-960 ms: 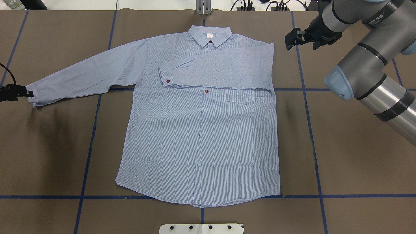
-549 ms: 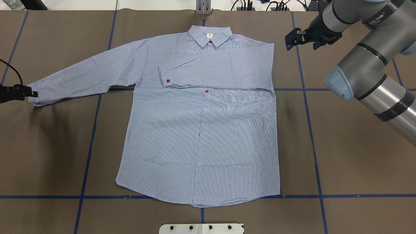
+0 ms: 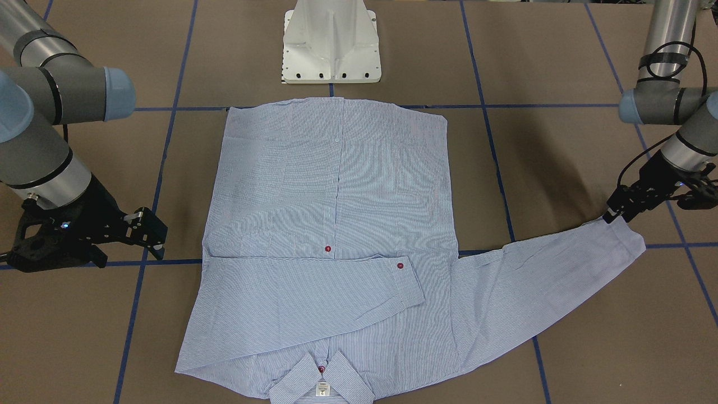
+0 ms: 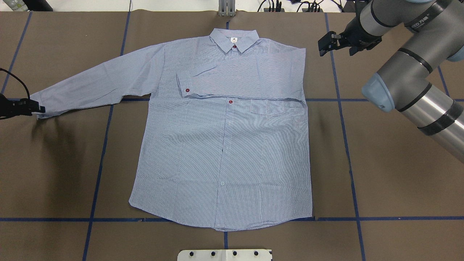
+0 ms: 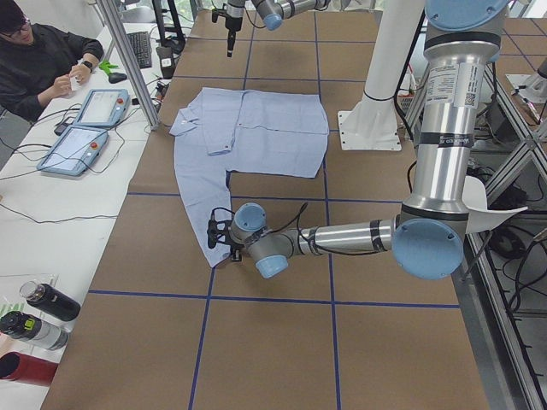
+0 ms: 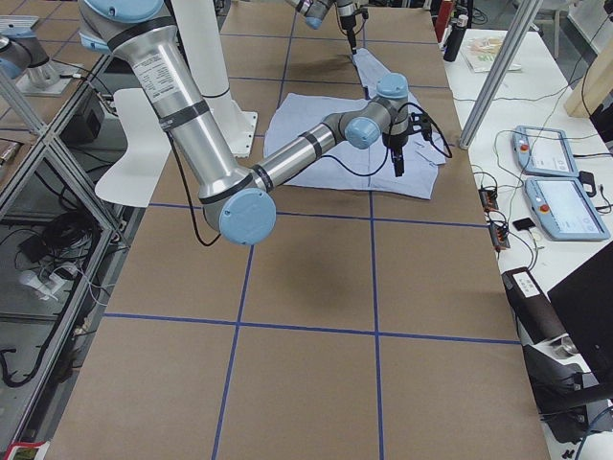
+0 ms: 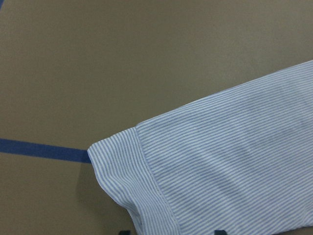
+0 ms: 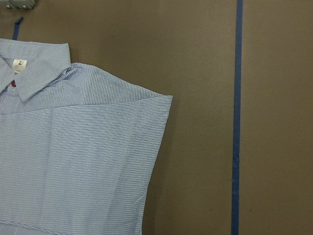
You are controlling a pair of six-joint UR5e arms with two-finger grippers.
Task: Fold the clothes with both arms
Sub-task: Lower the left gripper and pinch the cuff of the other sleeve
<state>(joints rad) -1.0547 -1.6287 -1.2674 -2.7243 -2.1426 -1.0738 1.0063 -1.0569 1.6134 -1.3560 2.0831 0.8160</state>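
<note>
The left gripper (image 3: 612, 215), jaws apart, meets the cuff (image 3: 631, 238) at 3 o'clock of the shirt (image 3: 336, 185), which lies flat on the desk (image 3: 561, 168). Overhead, the right gripper (image 4: 325, 43) hovers at 2 o'clock, jaws apart, clear of the fabric. In the left wrist view, the jaws straddle the cuff.

A legible "2" is found, with small text beneath it, carried by the white neck label (image 4: 234, 39), well apart from the right gripper (image 4: 324, 43).

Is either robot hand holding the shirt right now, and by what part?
Nothing looks held. The left gripper sits open at the outstretched sleeve's cuff; the right gripper hangs open beside the shirt.
</note>
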